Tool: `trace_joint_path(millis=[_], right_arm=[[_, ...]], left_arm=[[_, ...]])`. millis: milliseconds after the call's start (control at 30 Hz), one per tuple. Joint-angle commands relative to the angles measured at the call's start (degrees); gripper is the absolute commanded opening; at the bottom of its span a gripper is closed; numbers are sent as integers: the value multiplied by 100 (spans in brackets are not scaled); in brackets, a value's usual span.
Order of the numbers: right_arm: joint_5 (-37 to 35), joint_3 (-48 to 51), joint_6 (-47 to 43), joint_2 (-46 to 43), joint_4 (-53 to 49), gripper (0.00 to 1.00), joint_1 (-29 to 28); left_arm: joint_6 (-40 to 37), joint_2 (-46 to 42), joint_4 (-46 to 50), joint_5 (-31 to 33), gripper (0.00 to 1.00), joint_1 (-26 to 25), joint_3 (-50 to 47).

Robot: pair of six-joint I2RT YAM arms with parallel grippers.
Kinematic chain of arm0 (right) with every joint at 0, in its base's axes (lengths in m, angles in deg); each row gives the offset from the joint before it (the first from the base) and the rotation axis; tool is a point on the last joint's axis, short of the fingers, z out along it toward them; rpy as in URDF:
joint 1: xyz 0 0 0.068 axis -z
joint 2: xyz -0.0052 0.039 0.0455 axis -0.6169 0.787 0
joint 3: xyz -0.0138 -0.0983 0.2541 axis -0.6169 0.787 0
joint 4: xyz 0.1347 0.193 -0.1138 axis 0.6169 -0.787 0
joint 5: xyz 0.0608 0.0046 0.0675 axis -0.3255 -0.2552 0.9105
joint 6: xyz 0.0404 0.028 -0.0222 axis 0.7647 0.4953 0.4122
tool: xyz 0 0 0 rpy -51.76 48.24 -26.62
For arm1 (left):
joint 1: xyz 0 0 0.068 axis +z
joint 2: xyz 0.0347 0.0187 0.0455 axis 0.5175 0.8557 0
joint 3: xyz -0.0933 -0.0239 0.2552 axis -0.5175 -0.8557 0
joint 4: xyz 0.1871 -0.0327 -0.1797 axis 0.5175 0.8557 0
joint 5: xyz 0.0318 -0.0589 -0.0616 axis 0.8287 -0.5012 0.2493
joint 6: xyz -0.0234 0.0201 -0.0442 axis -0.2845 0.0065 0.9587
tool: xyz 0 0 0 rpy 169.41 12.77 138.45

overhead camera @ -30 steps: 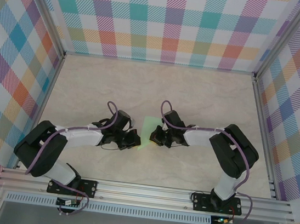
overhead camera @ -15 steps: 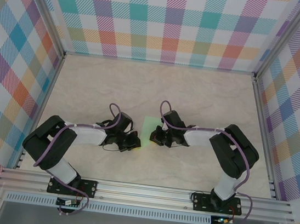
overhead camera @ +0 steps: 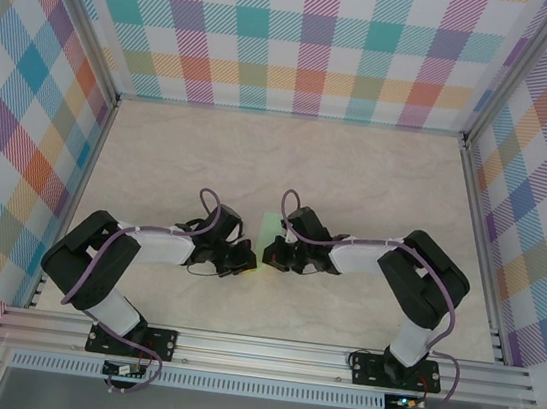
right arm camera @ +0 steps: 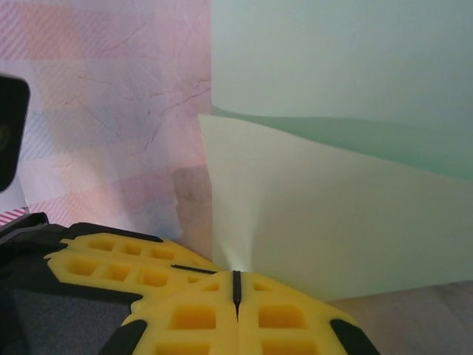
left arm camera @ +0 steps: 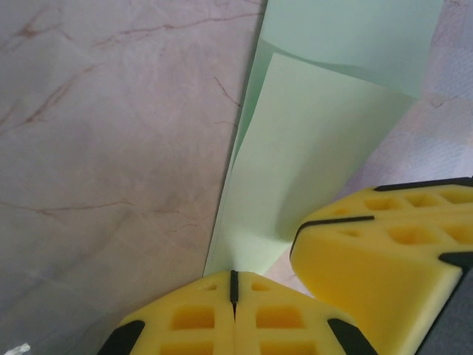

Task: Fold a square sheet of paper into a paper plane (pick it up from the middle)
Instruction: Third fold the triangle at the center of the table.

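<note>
Your left pincer [left arm camera: 233, 285] and right pincer [right arm camera: 236, 288] are both pinched shut on the square sheet of paper [left arm camera: 295, 185], likely holding its folded flap aligned.

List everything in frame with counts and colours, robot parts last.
paper: one, pale green, creased, mid-table between the grippers
table: one, beige marble pattern, floor of the enclosure
walls: three, multicolour plaid, at left, back and right
frame rails: several, silver, along the near edge and up the corners
cables: two, purple, one looped along each arm
left arm: one, black and white, reaching inward
right arm: one, black and white, reaching inward
left gripper: one, yellow fingers, shut on the paper
right gripper: one, yellow fingers, shut on the paper
</note>
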Motion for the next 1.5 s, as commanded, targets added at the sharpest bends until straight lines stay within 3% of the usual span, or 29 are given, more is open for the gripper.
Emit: trace_joint_path(millis=[0,467,1167,1467], right_arm=[[13,-36,-11,-16,-103,4,-119],[-673,-205,79,216,-721,3,97],[-867,481,-531,-55,-300,4,1529],[-560,438,-512,-991,-492,9,1590]], left_arm=[[-95,153,610,216,0,-14,-66],[-89,171,965,297,0,-14,-78],[-155,264,1175,328,0,-14,-128],[-348,-35,1207,277,0,-14,333]])
